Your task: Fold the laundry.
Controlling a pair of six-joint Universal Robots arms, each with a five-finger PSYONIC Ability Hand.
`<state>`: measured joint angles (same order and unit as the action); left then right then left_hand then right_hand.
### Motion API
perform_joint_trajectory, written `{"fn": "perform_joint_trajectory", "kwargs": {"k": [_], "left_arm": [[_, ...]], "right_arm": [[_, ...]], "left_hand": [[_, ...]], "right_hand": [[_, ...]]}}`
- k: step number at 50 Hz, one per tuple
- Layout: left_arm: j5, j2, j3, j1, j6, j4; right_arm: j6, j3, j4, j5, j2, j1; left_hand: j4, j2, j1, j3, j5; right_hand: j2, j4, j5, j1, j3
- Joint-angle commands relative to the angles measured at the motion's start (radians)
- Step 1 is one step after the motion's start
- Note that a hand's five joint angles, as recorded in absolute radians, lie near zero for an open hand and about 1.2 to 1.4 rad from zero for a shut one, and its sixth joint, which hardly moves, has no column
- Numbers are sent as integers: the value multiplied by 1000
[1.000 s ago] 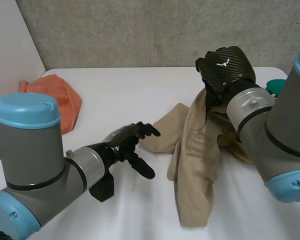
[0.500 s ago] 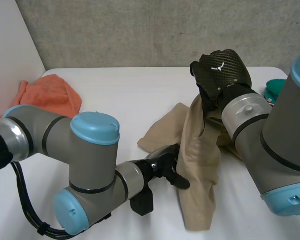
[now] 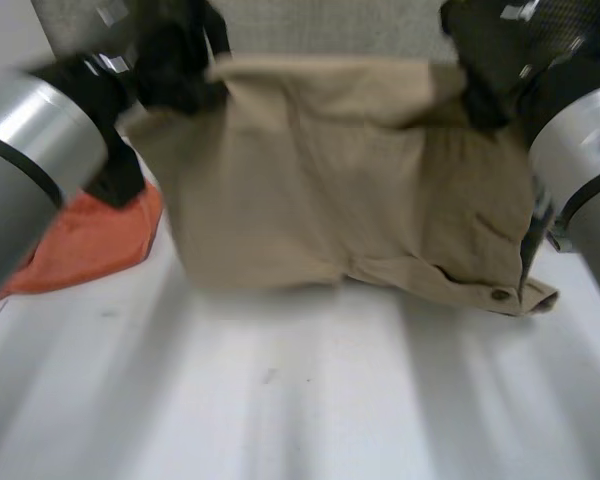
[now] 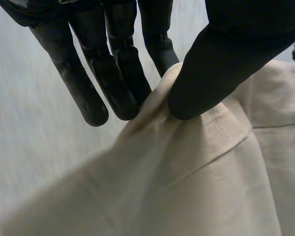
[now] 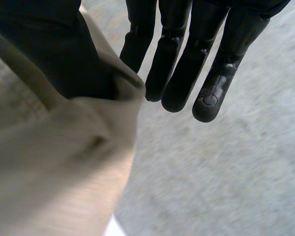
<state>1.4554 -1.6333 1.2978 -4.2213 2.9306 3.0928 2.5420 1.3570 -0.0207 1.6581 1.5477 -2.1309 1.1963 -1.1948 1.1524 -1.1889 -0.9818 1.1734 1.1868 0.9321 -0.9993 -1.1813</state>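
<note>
I have the beige garment (image 3: 330,190) strung between both arms above the desk (image 3: 280,400). It is spread wide, and its lower edge with a button (image 3: 500,294) hangs close to the surface; I cannot tell whether it touches. The left robot hand (image 3: 175,60) pinches one top corner between thumb and straight fingers, and the right robot hand (image 3: 495,55) grips the opposite top corner the same way. In the right wrist view that grip looks close to the cloth's edge, so I judge it the likelier one to slip. To lay it flat I would want the top edge level and lightly taut. I would let the lower edge land first, then draw the rest down smoothly without jerking. I would also stay well apart from the orange cloth (image 3: 80,250) lying on the left.
</note>
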Motion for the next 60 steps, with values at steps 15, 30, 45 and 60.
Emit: {"fn": "perform_joint_trajectory", "kwargs": {"k": [15, 30, 45, 60], "left_arm": [[19, 325, -109, -49, 122, 24], [16, -15, -233, -71, 166, 47], [16, -695, -618, -62, 348, 210], [103, -703, -582, -55, 361, 320]], "right_arm": [[12, -38, 2, -35, 292, 37], [11, -131, 8, -47, -42, 80], [9, -292, -393, -49, -552, 101], [6, -342, -450, -63, -671, 138]], "left_hand": [[200, -201, 244, -207, -240], [200, -201, 244, -207, -240], [200, -201, 244, -207, -240], [-1022, 1020, -978, 1014, 982]], "right_hand": [[223, 209, 290, -397, -215], [223, 209, 290, -397, -215], [223, 209, 290, -397, -215], [-999, -1012, -932, 825, 1007]]}}
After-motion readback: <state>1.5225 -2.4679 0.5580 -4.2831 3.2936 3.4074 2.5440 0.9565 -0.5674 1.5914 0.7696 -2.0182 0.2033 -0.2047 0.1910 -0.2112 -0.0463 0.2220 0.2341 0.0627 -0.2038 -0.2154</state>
